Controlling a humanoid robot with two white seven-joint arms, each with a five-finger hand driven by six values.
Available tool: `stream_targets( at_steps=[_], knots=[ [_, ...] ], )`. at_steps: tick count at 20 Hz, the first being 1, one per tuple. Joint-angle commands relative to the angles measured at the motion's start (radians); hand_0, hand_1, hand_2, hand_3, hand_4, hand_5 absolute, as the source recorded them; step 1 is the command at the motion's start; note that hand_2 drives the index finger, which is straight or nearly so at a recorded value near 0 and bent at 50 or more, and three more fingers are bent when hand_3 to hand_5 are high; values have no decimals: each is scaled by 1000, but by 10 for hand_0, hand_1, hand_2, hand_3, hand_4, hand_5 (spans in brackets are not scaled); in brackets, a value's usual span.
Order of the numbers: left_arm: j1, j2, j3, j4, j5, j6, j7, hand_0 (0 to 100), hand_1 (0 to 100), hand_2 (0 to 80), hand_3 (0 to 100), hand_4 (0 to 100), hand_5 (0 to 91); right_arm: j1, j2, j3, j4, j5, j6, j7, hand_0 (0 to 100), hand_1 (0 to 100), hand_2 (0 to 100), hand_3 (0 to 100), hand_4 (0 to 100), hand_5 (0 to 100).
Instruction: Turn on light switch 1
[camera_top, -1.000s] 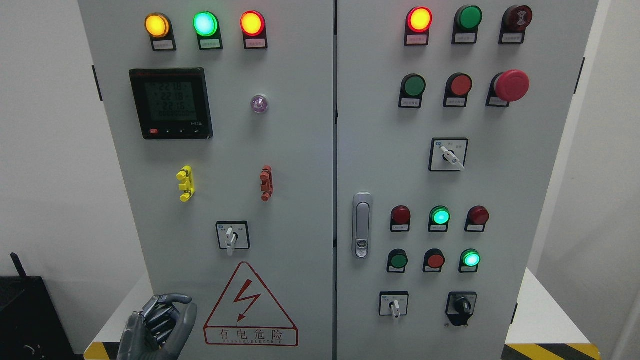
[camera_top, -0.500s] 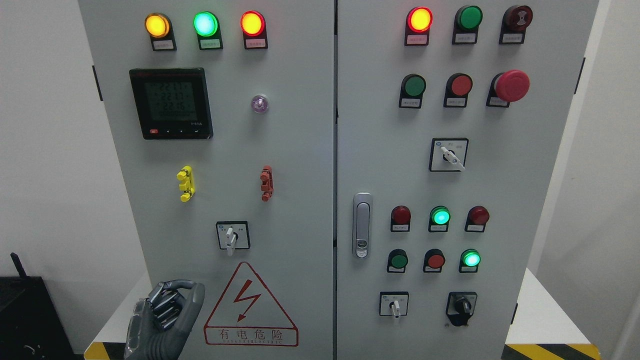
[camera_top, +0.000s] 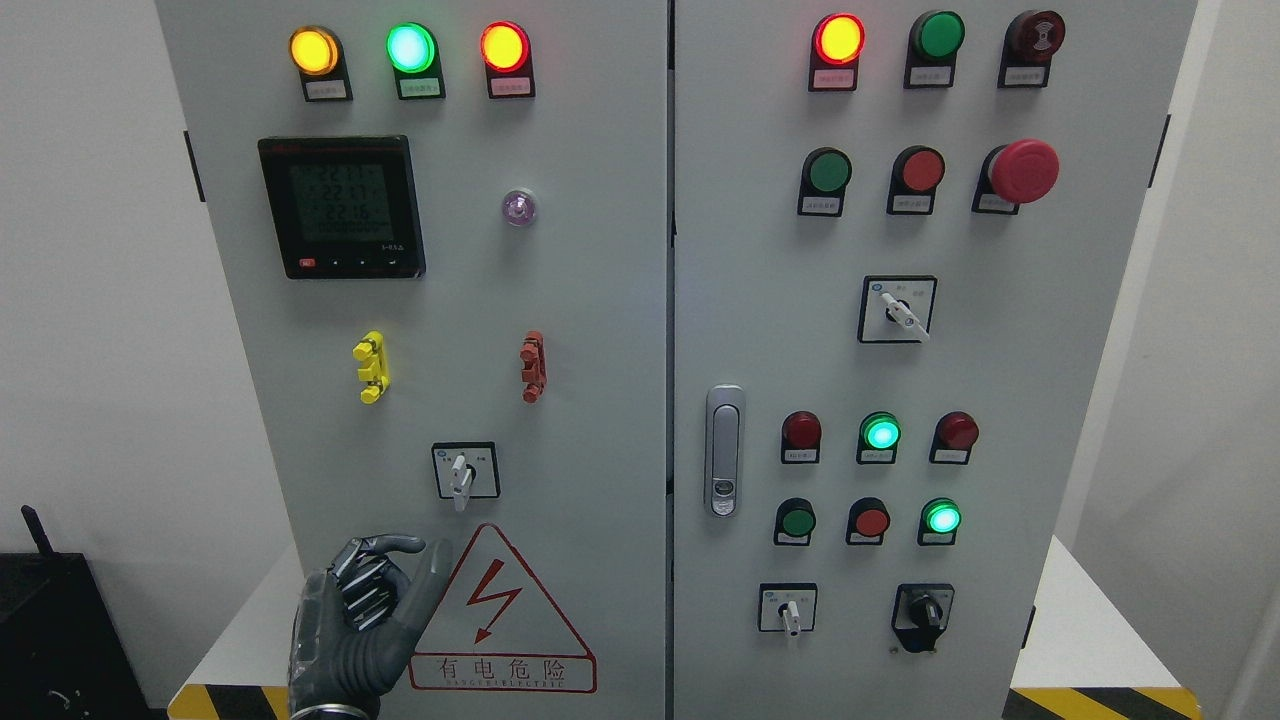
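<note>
My left hand (camera_top: 365, 620) at 7 o'clock of frame, fingers curled, grasping nothing; rotary switch (camera_top: 462, 472) sits at 1 o'clock of it — apart, above warning triangle (camera_top: 495, 615).

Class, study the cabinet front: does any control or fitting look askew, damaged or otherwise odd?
Nothing looks damaged. The one mismatch: the upper selector on the right door points down-right, while the left door's selector points straight down. The left hand hangs below it, fingers curled, touching nothing.

Small labels (camera_top: 326, 89) under the lamps probably too tiny to read; left hand (camera_top: 360, 625) wrist cut off below.
</note>
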Motion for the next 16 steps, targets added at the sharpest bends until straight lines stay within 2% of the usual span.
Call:
stream_targets(
  at_steps=[1,4,12,16],
  knots=[
    [-42,-23,-51,14,-6,26,6,34,646,525,958,919,877,0,0,0,0,-25,0,1,0,0,0,0,0,0],
    [-43,-27,-48,14,-27,31,9,36,652,527,960,922,877,0,0,0,0,-25,0,1,0,0,0,0,0,0],
    [-61,-27,-38,14,-28,34,40,41,668,530,964,926,877,0,0,0,0,-25,0,1,0,0,0,0,0,0],
    [-86,-27,-32,19,-28,77,42,43,677,531,969,928,877,0,0,0,0,-25,0,1,0,0,0,0,0,0]
  ],
)
